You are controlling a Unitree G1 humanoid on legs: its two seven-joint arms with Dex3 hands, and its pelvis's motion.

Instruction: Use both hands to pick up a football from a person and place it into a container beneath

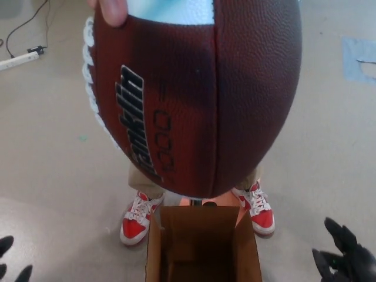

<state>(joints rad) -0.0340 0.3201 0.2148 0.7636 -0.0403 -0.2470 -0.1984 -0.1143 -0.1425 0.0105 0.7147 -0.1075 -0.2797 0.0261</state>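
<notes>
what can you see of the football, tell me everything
The football is dark brown with a pebbled, leather-like skin, a seam down its middle, white laces along its left edge and black lettering. It hangs point down, close to the camera, above the open cardboard box. A person's fingertip presses its upper left. Neither robot hand touches it.

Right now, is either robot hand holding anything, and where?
No. The left hand and right hand are open and empty. A person's finger grips the football at its upper end.
</notes>
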